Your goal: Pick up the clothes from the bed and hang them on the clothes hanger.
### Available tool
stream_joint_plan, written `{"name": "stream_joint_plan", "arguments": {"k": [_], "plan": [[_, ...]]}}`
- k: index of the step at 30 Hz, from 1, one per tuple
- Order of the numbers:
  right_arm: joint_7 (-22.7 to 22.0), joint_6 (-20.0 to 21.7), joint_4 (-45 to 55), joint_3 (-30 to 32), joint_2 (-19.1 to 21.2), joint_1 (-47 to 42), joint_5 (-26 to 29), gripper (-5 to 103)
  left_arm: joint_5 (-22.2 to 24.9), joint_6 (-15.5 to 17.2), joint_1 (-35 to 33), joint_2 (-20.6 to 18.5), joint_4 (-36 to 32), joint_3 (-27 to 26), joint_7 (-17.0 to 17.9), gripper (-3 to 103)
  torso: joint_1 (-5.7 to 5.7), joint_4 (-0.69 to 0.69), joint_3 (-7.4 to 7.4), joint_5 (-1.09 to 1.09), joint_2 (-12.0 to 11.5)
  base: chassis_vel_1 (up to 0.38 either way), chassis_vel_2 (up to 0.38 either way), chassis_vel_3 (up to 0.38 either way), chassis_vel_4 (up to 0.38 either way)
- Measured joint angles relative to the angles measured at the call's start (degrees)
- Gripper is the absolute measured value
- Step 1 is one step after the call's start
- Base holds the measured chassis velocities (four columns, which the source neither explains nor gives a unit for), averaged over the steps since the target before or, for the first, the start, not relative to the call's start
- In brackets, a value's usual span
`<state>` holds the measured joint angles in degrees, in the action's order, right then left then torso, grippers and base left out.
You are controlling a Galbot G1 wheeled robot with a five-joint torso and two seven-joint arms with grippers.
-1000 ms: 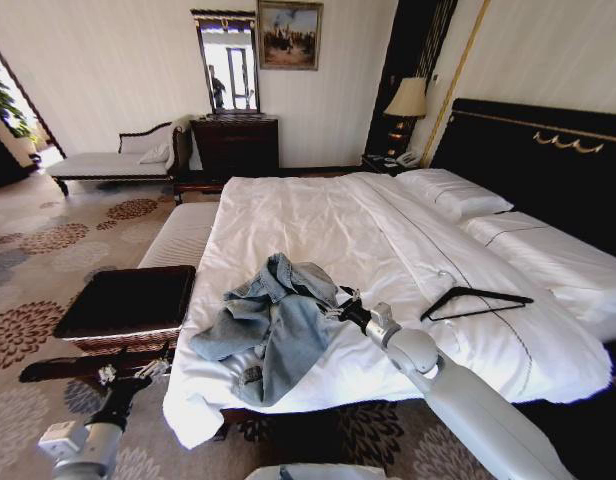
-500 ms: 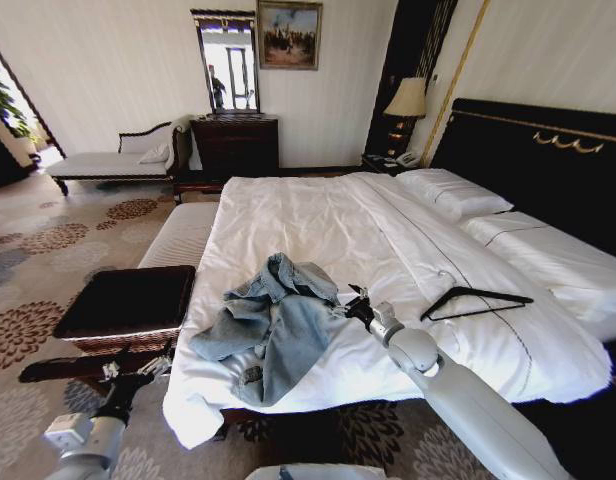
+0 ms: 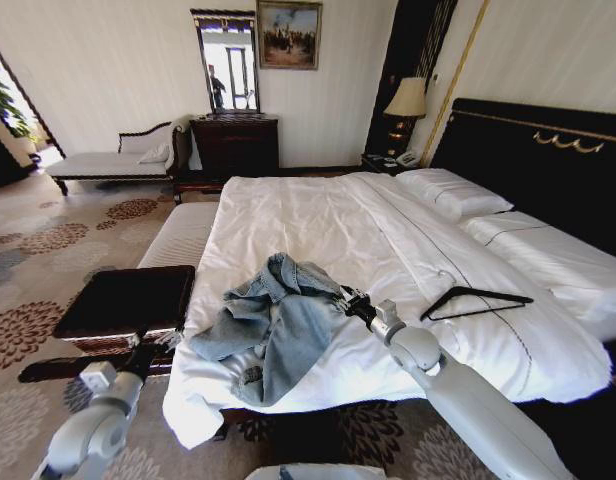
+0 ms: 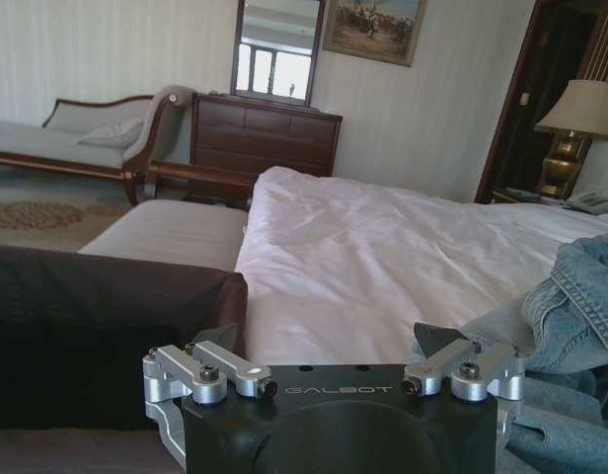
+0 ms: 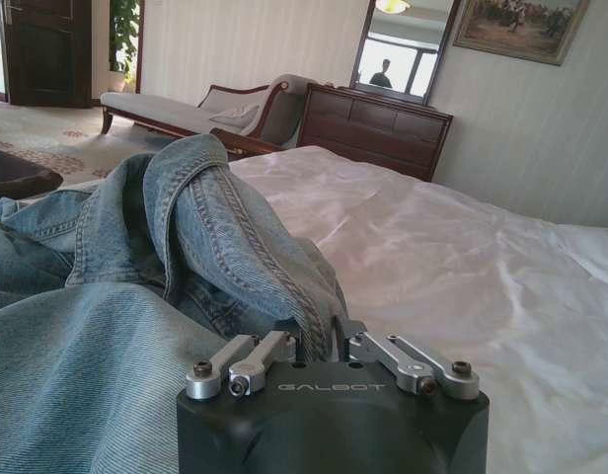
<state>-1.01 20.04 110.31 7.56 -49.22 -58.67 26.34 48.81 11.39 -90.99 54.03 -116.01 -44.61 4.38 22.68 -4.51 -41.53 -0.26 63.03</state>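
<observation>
- The denim jacket (image 3: 273, 320) lies crumpled on the near part of the bed (image 3: 318, 215), draped toward the foot edge. It rests fully on the white sheet and is not lifted.
- The right end effector (image 3: 340, 297) is at the jacket's right edge. In the right wrist view its fingers (image 5: 329, 331) are drawn in close, with a fold of denim (image 5: 235, 247) running down between them, so it looks clenched on the jacket's edge.
- The hanger (image 3: 475, 301) lies flat on the bed to the right of the jacket, well apart from it and beyond the right arm. Nothing touches it.
- The left end effector (image 4: 334, 341) is low beside the bed's foot corner, near the dark ottoman (image 3: 128, 300). Its fingers are spread wide and hold nothing; the jacket is just off to one side of it in the left wrist view.
- My reading of progress: the task is at its very start. At most a first grip on the jacket is made.
- What is left: raising the jacket off the bed, taking up the hanger, and working the hanger into the jacket's shoulders.
</observation>
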Motion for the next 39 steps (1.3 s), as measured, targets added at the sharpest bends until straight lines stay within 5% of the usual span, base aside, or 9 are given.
{"name": "stream_joint_plan", "arguments": {"k": [2, 4, 6, 15, 28, 39], "plan": [[0.0, 0.0, 0.0, 0.0, 0.0, 0.0, 0.0, 25, 0.4, 0.1, 0.3, -0.2, 0.2, 0.2, 0.0, 100, 0.00, 0.00, 0.00, 0.00, 0.0, 0.000, 0.000, 0.000, 0.000], [-0.1, 0.0, 0.1, 0.5, 0.0, -0.3, 0.0, 9, 4.7, 0.9, 3.4, -2.0, 2.8, 2.5, 0.4, 100, 0.00, 0.01, 0.00, -0.01, 0.0, 0.000, 0.000, 0.000, 0.000], [-0.3, 0.0, 0.1, 0.7, 0.0, -0.4, 0.2, 4, 8.5, 2.2, 7.0, -4.4, 5.6, 5.7, 0.5, 100, 0.00, 0.01, 0.00, -0.01, 0.0, 0.000, 0.000, 0.000, 0.000], [-0.6, 0.1, 0.2, 1.6, 0.2, -0.2, 1.0, 1, 10.5, 3.2, 17.2, -12.1, 13.3, 18.1, -2.4, 100, 0.00, 0.00, 0.00, -0.01, 0.0, 0.000, 0.000, 0.000, 0.000], [-0.6, -0.1, 0.9, 3.9, 1.0, -1.3, 1.8, 1, 15.0, 3.8, 32.8, -14.2, 23.1, 30.6, -2.4, 100, 0.00, 0.00, 0.00, 0.00, 0.0, 0.000, 0.000, 0.000, 0.000], [-0.7, -0.1, 1.0, 4.9, 1.1, -1.3, 2.1, 1, 12.3, 4.2, 35.9, -13.4, 23.0, 37.8, -4.4, 100, -0.01, 0.02, 0.01, -0.01, 0.0, 0.000, 0.000, 0.000, 0.000]]}}
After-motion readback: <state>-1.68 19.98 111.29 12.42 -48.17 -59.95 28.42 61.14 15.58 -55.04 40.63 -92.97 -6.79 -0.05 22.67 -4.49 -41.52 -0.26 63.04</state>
